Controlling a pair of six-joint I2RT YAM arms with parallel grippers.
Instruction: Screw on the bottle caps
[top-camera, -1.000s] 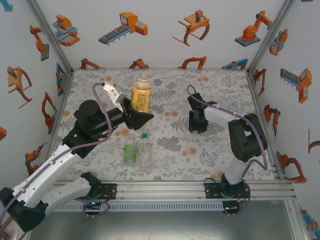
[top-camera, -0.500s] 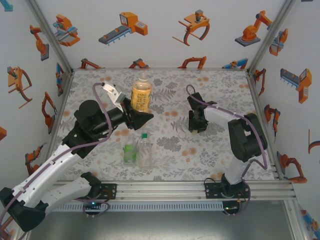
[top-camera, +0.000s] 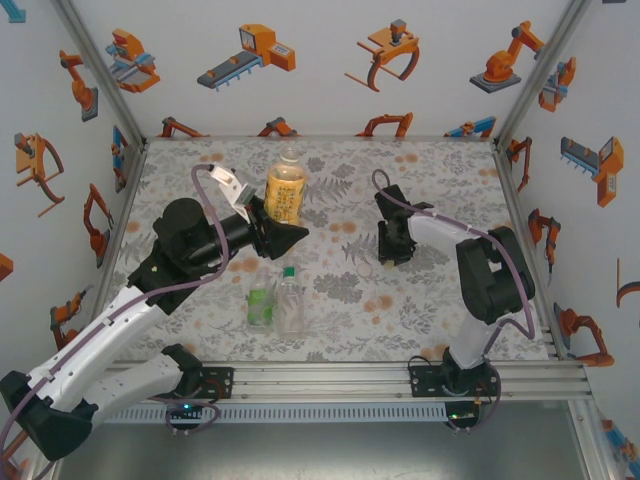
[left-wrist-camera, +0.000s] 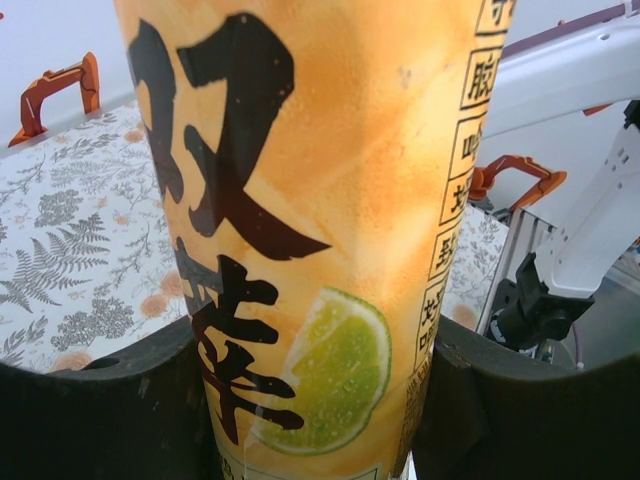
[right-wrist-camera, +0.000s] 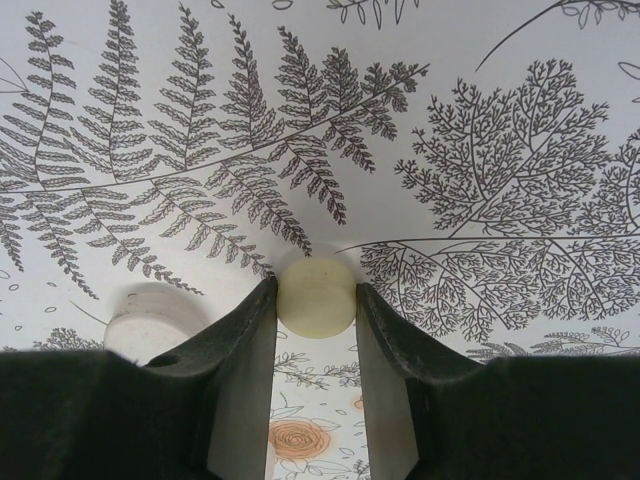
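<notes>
The amber bottle (top-camera: 285, 190) with its yellow label and dark characters (left-wrist-camera: 310, 200) is held upright well above the table, its neck uncapped. My left gripper (top-camera: 283, 232) is shut on its lower body, a dark finger (left-wrist-camera: 100, 400) pressing each side. My right gripper (top-camera: 390, 255) points down at the table and is shut on a yellowish cap (right-wrist-camera: 316, 288) held at its fingertips. A short green-tinted bottle (top-camera: 260, 306) and a clear bottle (top-camera: 291, 305) with a green cap (top-camera: 289, 271) stand side by side near the front.
A whitish round cap (right-wrist-camera: 150, 315) lies on the floral table cover (top-camera: 430, 170) just left of my right gripper's left finger. Aluminium frame rails (top-camera: 380, 375) and printed walls enclose the table.
My left gripper and the amber bottle have shifted slightly to the right. The right gripper has barely moved.
</notes>
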